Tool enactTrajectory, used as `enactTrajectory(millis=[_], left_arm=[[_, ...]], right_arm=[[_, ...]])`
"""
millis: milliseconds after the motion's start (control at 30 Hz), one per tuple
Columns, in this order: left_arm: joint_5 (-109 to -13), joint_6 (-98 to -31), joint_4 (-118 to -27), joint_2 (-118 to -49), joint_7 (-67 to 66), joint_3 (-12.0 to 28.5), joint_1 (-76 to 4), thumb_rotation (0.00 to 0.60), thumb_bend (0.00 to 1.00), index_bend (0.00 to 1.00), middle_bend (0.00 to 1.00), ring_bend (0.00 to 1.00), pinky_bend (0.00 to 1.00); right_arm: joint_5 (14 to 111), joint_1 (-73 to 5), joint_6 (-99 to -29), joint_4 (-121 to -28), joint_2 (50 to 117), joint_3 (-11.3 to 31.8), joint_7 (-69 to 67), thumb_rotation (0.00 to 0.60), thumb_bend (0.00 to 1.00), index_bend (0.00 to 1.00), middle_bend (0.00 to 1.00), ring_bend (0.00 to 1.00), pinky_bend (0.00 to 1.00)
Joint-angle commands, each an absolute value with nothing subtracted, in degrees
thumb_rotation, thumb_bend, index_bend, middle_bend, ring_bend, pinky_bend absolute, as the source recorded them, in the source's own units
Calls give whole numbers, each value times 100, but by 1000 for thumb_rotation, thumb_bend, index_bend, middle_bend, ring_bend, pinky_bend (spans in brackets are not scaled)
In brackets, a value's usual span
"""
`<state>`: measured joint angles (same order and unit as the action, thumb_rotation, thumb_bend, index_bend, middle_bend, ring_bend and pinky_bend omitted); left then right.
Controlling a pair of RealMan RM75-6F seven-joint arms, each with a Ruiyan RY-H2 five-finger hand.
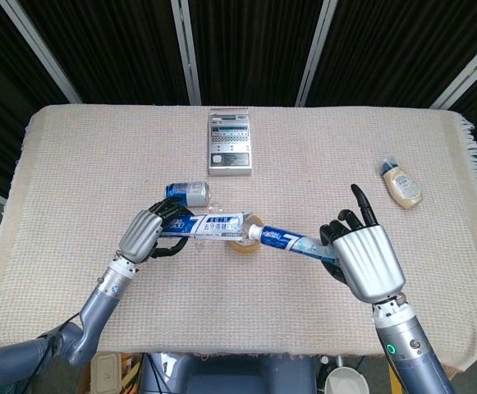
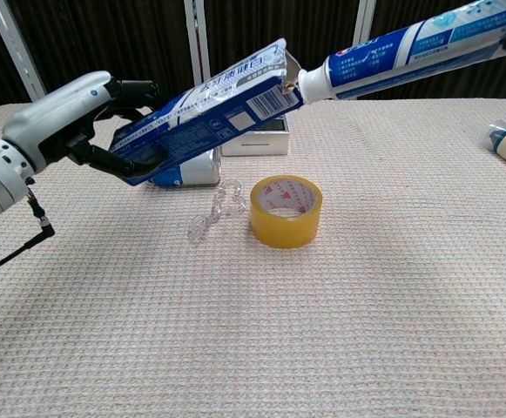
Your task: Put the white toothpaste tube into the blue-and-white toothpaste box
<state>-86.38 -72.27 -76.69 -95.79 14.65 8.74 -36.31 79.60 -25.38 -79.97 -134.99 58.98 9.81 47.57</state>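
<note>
My left hand [image 1: 142, 234] [image 2: 65, 122] grips the blue-and-white toothpaste box [image 1: 213, 224] [image 2: 205, 113] by its rear end, holding it above the table with the open flap end pointing right and tilted up. My right hand [image 1: 361, 258] holds the white toothpaste tube [image 1: 291, 240] [image 2: 401, 54] by its tail, cap end pointing left. The tube's white cap [image 2: 311, 84] sits right at the box's open mouth, touching the flap. In the chest view only the tip of the right hand shows at the top right edge.
A roll of yellow tape [image 2: 286, 210] [image 1: 245, 238] stands on the cloth below the box mouth, beside a clear plastic piece [image 2: 213, 212]. A blue can [image 1: 187, 193] lies behind the box. A white device [image 1: 230, 141] sits at the back, a small bottle [image 1: 401, 185] at the right.
</note>
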Motion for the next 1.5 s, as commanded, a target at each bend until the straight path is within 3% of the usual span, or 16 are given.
enactTrajectory(millis=[33, 667, 1500], left_arm=[[-8616, -7191, -7680, -9585, 1448, 888, -3647, 600, 416, 397, 352, 164, 252], [-8607, -7032, -7653, -9675, 1404, 864, -3717, 600, 416, 397, 352, 164, 253], [-8759, -7258, -7732, -9993, 1476, 935, -3783, 600, 416, 401, 360, 164, 253]], right_arm=[[7975, -2554, -7960, -13499, 5945, 969, 4762, 600, 699, 754, 675, 379, 0], [7965, -2616, -7905, -13499, 6191, 978, 5081, 600, 705, 761, 675, 379, 0], [7203, -3095, -7793, -13499, 7295, 992, 6277, 600, 706, 761, 675, 379, 0]])
